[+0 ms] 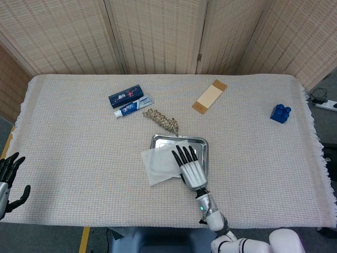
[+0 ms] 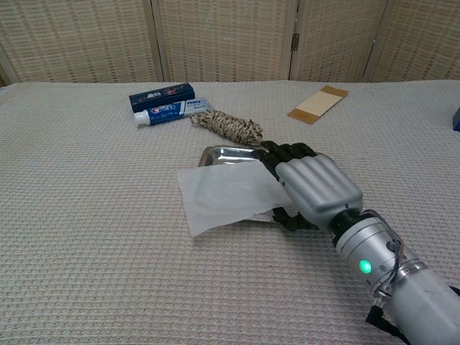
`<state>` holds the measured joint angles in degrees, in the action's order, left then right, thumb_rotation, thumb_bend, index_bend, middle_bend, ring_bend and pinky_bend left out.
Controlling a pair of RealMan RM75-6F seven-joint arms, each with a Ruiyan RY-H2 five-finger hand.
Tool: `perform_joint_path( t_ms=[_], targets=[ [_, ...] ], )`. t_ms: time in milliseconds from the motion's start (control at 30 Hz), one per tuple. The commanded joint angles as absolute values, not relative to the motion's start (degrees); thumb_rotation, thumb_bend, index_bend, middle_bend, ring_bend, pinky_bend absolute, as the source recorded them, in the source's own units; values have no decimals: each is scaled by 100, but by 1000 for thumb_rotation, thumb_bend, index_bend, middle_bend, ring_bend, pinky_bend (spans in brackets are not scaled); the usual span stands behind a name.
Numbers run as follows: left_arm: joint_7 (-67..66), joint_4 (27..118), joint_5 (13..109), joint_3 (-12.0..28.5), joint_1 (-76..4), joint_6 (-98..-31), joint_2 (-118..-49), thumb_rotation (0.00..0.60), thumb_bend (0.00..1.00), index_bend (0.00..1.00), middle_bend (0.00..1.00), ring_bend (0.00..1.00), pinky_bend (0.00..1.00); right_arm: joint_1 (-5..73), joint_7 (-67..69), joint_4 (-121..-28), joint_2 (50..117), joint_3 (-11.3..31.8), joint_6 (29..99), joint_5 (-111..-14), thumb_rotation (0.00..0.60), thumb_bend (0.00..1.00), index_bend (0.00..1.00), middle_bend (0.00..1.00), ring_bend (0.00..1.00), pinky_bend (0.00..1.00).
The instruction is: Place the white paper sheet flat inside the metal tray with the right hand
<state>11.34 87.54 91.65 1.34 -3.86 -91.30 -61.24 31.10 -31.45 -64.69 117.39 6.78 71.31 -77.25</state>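
Head view: thin white paper sheet [image 1: 161, 163] half over the shiny metal tray [image 1: 181, 143], left part on the woven counter [image 1: 79, 153]. Right hand [image 1: 190, 166] raised over it, fingers [image 1: 184, 154] extended. Left hand [image 1: 8, 176] cut off at frame edge, fingers apart.

Chest view: right hand [image 2: 310, 188] hides the tray's [image 2: 228, 153] right half; whether it pinches the sheet [image 2: 226, 195] is unclear.

The right hand [image 1: 190, 165] reaches forward from the near table edge, palm down, dark fingers [image 2: 286, 153] extended close together, the thumb tucked beneath (its contact is hidden). The left hand [image 1: 7, 176] shows at the far left edge, fingers apart and slightly curled, holding nothing.
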Motion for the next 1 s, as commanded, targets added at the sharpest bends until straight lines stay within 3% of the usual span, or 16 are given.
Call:
perform_joint_path(
  t_ms=[33, 267, 467, 767, 1000],
  targets=[
    [1120, 8687, 9235, 154, -387, -9218, -6167, 600, 523, 0, 0, 0, 0, 2910, -4460, -8335, 10528, 672, 6550, -6916, 600, 530, 0, 0, 0, 0],
    [1183, 8577, 9367, 149, -372, -9366, -6240, 600, 523, 0, 0, 0, 0, 3125, -5307, -9403, 9939, 894, 6416, -6255, 600, 449, 0, 0, 0, 0],
    [1179, 8582, 9345, 145, -373, -9341, -6232, 600, 523, 0, 0, 0, 0, 3469, -6275, -9773, 9696, 1085, 6367, -5212, 600, 389, 0, 0, 0, 0],
    [1150, 8579, 9300, 184, -370, -9366, -6269, 600, 522, 0, 0, 0, 0, 4341, -6487, -10020, 9238, 1323, 5428, -3067, 600, 337, 0, 0, 0, 0],
    [1268, 8562, 9328, 196, -355, -9444, -6265, 600, 523, 0, 0, 0, 0, 4303, -5754, -10772, 8538, 1106, 5385, -3475, 600, 336, 0, 0, 0, 0]
  ],
)
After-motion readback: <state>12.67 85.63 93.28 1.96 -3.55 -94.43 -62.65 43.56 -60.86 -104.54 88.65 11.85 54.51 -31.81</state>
